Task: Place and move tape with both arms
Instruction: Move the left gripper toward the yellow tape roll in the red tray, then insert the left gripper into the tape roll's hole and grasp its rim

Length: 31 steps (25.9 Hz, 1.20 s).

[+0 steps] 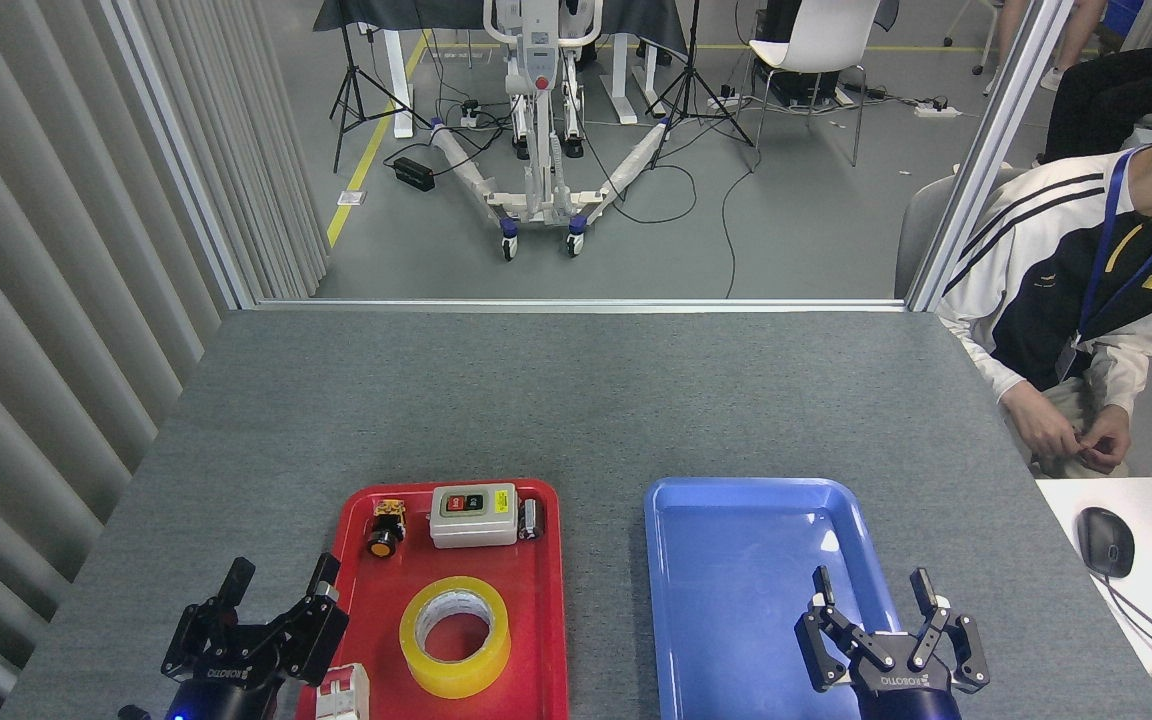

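The tape (455, 636), a yellow roll with a whitish core, lies flat in the near half of the red tray (542, 610). Left of it, at the tray's left edge, my left gripper (279, 581) stands open with nothing between its fingers, about a hand's width from the roll. My right gripper (872, 585) is open too and hovers over the near right part of the blue tray (736, 500), which holds nothing.
A grey switch box (474, 515), an orange-capped push button (385, 528) and a small metal part (531, 517) sit at the red tray's far end. A white and red block (344, 694) lies at its near left corner. A person (1086, 300) sits at the table's right.
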Each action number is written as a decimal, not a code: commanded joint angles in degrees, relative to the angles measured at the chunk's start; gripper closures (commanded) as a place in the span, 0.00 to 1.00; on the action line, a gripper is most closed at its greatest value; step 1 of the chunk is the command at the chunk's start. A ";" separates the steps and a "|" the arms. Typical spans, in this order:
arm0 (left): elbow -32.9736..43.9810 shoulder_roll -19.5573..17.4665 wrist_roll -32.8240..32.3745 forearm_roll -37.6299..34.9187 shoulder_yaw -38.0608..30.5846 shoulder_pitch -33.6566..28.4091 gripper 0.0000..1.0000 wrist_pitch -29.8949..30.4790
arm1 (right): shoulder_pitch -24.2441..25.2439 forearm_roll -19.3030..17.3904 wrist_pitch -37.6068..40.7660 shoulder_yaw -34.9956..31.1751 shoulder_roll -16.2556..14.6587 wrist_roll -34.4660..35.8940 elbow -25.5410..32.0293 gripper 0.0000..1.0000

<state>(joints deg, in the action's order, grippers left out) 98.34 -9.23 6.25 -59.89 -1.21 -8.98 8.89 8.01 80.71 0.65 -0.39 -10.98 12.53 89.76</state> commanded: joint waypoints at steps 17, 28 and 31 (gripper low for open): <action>-7.11 -13.45 -61.09 3.11 21.43 26.73 0.00 -0.71 | 0.08 -1.69 -1.97 2.59 -0.80 -0.31 1.20 0.01; -13.96 -14.76 -61.53 7.07 23.89 29.55 0.00 -0.10 | 0.52 -1.60 -2.05 2.59 -0.53 -0.22 1.20 0.01; -18.18 -12.13 -61.62 7.07 23.89 30.42 0.00 -0.45 | 0.61 -1.60 -1.97 2.59 -0.71 -0.22 1.20 0.01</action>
<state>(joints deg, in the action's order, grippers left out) 84.03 -23.58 -55.27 -52.87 22.64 20.57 8.82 8.54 79.11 -1.44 2.20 -11.55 11.90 90.97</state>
